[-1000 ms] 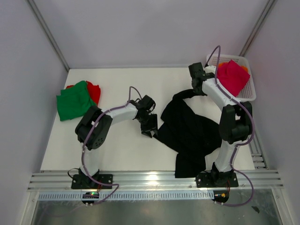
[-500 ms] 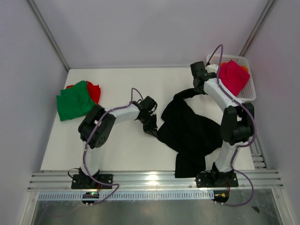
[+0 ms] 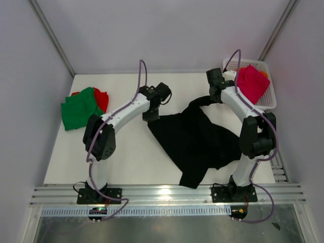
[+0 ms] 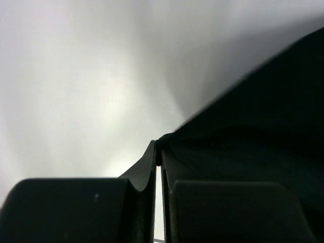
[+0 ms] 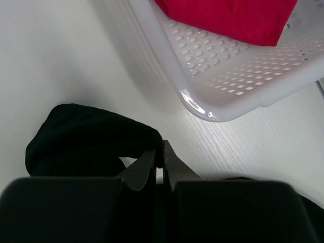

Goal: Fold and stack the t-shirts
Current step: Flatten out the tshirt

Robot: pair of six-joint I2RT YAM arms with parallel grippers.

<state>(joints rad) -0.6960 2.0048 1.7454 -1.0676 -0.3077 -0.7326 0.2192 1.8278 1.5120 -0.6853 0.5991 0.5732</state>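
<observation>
Left pincer (image 3: 150, 116): jaws clamped tight on a corner of the black t-shirt (image 3: 195, 142). The wrist view shows cloth pinched right at the tips, running off taut.
Done pile: way off to that pincer's left. A green t-shirt (image 3: 78, 110) is folded into a flat-ish square on top of a red t-shirt (image 3: 103, 99). I'd call those two finished.
Black one: stretched between the two pincers, matte and floppy, a rough rumpled triangle with a tail hanging toward the near edge of the table (image 3: 126, 157). No fold in it yet, looks like they're just spreading it.
Right pincer (image 3: 214, 97): nipped shut on a bunched, rounded lump of the same black shirt.
Basket (image 3: 268, 104): just to the right pincer's right, stiff white lattice plastic. It holds a magenta-pink t-shirt (image 3: 250, 83) with an orange t-shirt (image 3: 264, 74) peeking out behind, both waiting.
Progress: under halfway, I reckon.
</observation>
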